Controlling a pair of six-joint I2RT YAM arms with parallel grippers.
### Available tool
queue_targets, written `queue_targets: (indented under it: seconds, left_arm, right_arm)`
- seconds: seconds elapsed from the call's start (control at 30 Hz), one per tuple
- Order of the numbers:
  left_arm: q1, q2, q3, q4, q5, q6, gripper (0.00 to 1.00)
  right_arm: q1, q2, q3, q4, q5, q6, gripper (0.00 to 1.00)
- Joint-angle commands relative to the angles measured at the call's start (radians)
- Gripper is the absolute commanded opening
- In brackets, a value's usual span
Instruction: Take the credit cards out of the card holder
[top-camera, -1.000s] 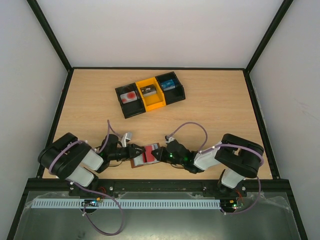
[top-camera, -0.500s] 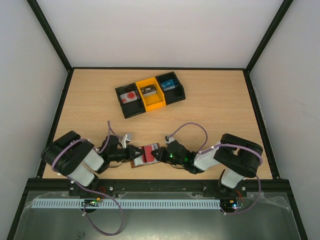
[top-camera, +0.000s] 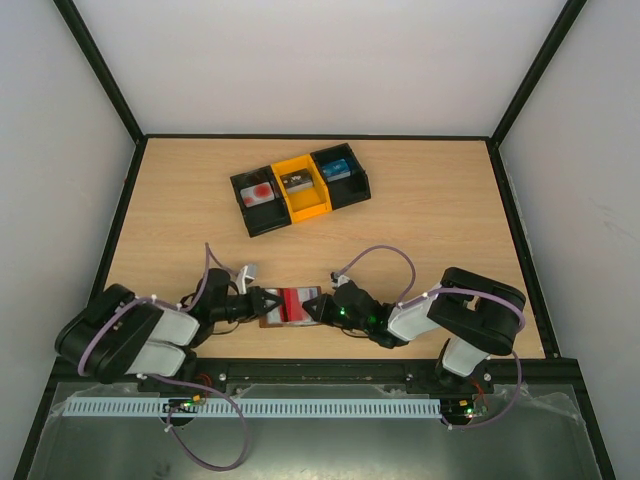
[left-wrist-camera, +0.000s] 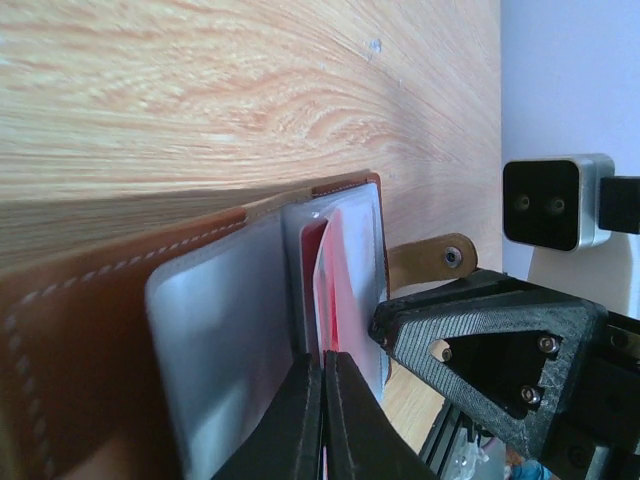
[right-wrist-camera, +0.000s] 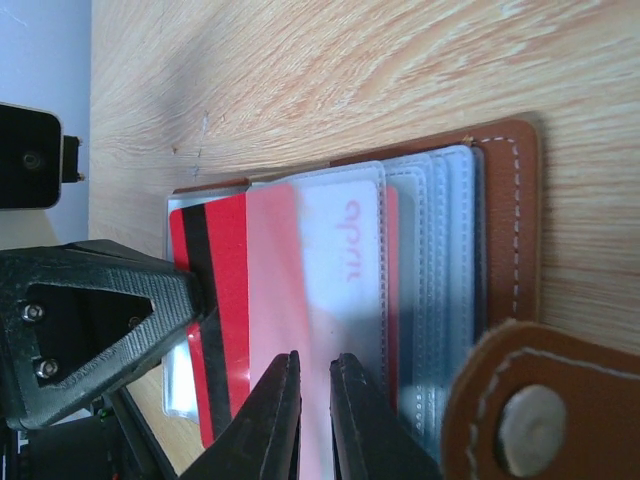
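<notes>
One card holder (right-wrist-camera: 515, 220) lies open near the middle of the worktop's (top-camera: 450, 220) near edge, between the two grippers. The left gripper (left-wrist-camera: 322, 362) has its fingers together, clamped on the edge of one red credit card (right-wrist-camera: 225, 300) with a black stripe, which sticks partly out of a pocket. The right gripper (right-wrist-camera: 314, 362) has its fingers nearly together, resting on a clear pocket leaf of the card holder. Toward the far edge stands one tray (top-camera: 308, 210) of three compartments, two black and one yellow. Its left compartment holds one whitish credit card (top-camera: 260, 192) with a red round mark.

tray (top-camera: 308, 208): black-yellow-black, far centre of table (top-camera: 440, 230) | each compartment holds one small item
</notes>
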Motion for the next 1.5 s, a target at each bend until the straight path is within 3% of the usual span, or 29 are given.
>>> queue_targets:
  seconds: [0.0,0.3,0.47,0.67,0.87,0.97,1.23,1.47]
  left_arm:
    - [0.044,-0.091,-0.001,-0.155,-0.043,0.054,0.03]
    - [0.072,-0.347,0.074,-0.485,-0.115,0.088,0.03]
    - [0.08,-0.492,0.123,-0.612,-0.117,0.072,0.03]
    - [0.087,-0.608,0.188,-0.726,-0.086,0.034,0.03]
    - [0.092,-0.639,0.275,-0.801,-0.019,0.011,0.03]
    - [0.093,-0.654,0.332,-0.858,0.001,0.015,0.03]
    - [0.095,-0.69,0.39,-0.924,0.034,-0.042,0.03]
    - [0.095,-0.691,0.358,-0.848,0.089,-0.139,0.03]
  right_arm:
    - [0.011,0.016,-0.024,-0.123,0.032,-0.001,0.11]
    - [0.008,-0.055,-0.027,-0.163,0.056,-0.027,0.11]
    - [0.006,-0.191,0.017,-0.28,0.1,-0.158,0.15]
    - [0.008,-0.42,0.077,-0.406,0.207,-0.446,0.18]
    - [0.065,-0.581,-0.015,-0.187,0.141,-0.898,0.2]
    - [0.084,-0.632,-0.035,-0.171,0.147,-1.111,0.2]
    - [0.092,-0.627,-0.021,-0.176,0.091,-1.527,0.37]
    - [0.112,-0.542,0.013,-0.097,0.116,-1.74,0.46]
